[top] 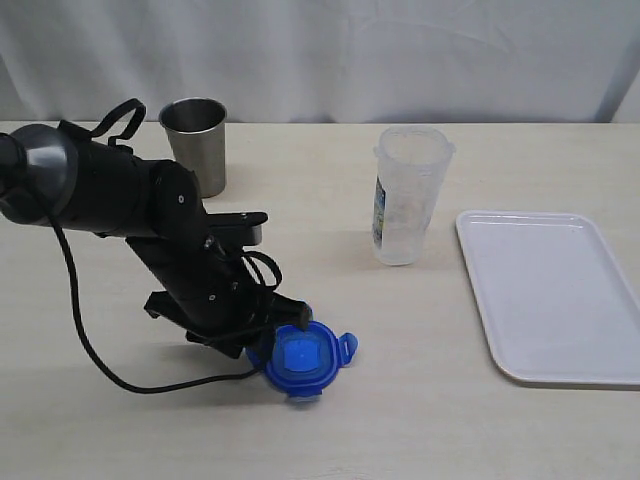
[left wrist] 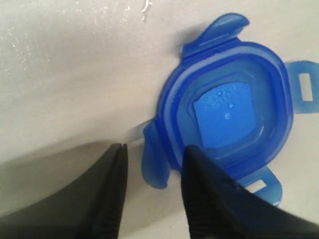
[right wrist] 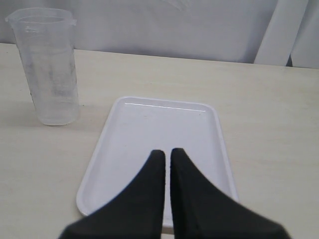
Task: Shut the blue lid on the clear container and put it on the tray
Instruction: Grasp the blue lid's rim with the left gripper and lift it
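Observation:
The blue lid (top: pixel 300 358) lies flat on the table near the front, left of centre, with its flaps spread out. My left gripper (top: pixel 283 335) is down at the lid's left edge. In the left wrist view the lid (left wrist: pixel 227 109) is in the right part of the frame, and the left gripper (left wrist: pixel 155 147) stands open with one flap between its fingers. A gap shows on both sides of that flap. The clear container (top: pixel 408 195) stands upright and uncovered at mid-table; the right wrist view shows it too (right wrist: pixel 50 64). The white tray (top: pixel 550 295) lies to its right. My right gripper (right wrist: pixel 167 151) is shut and empty, facing the tray (right wrist: pixel 159 124).
A steel cup (top: pixel 195 140) stands at the back left, behind my left arm. A black cable (top: pixel 80 330) loops from that arm over the table to the lid's left. The table reaches well past the tray's right side.

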`<state>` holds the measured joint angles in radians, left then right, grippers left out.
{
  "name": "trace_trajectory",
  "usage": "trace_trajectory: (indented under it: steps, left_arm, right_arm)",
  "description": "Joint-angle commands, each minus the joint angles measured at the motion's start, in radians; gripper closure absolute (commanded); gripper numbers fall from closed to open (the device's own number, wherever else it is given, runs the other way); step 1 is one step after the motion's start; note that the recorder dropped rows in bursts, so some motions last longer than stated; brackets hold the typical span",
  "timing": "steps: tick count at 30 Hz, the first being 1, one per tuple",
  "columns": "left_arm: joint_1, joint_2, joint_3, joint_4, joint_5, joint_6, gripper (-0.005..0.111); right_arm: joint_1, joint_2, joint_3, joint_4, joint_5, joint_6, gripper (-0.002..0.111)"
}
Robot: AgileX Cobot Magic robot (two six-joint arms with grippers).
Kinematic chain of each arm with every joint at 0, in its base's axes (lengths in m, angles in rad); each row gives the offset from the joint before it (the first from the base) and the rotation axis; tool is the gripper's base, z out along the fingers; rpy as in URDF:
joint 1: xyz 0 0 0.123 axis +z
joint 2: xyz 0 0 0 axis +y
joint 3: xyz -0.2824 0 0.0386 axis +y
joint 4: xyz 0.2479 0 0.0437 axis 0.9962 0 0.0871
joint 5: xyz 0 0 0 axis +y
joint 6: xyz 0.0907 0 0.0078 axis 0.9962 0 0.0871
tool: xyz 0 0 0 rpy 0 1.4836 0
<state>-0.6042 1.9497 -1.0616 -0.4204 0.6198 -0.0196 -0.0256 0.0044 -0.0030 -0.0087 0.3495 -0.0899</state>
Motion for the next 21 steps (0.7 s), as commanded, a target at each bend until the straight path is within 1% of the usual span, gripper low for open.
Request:
trace_trajectory:
  steps: [1, 5, 10, 11, 12, 14, 16, 18, 21]
  left_arm:
    - [-0.002, 0.006, 0.003, 0.009, -0.002, -0.010, 0.068]
    - [-0.002, 0.069, 0.003, -0.004, -0.002, -0.010, 0.067]
    - [-0.002, 0.073, 0.003, -0.002, -0.011, 0.002, 0.069]
    - [-0.002, 0.073, 0.003, -0.002, -0.013, 0.013, 0.071]
    - [-0.002, 0.073, 0.003, -0.002, -0.021, 0.020, 0.082]
    - [-0.002, 0.073, 0.003, -0.002, -0.033, 0.020, 0.093]
    - [-0.002, 0.073, 0.003, -0.002, -0.043, 0.020, 0.102]
    - [-0.002, 0.073, 0.003, -0.002, -0.052, 0.020, 0.107]
    - [-0.002, 0.069, 0.001, -0.002, -0.054, 0.051, 0.107]
  right_arm:
    - [-0.007, -0.004, 0.003, -0.006, -0.004, -0.001, 0.104]
    - [-0.007, -0.004, 0.003, -0.006, -0.004, -0.001, 0.104]
    - [-0.007, -0.004, 0.003, -0.006, -0.004, -0.001, 0.104]
    - [-0.007, -0.004, 0.003, -0.006, -0.004, -0.001, 0.104]
    - [-0.007, -0.004, 0.003, -0.006, -0.004, -0.001, 0.104]
    - [-0.007, -0.004, 0.003, -0.006, -0.004, -0.001, 0.104]
    - [-0.007, -0.004, 0.003, -0.006, -0.004, -0.001, 0.104]
    - [-0.007, -0.004, 0.003, -0.006, -0.004, -0.001, 0.104]
    - [-0.007, -0.004, 0.003, -0.006, -0.004, -0.001, 0.104]
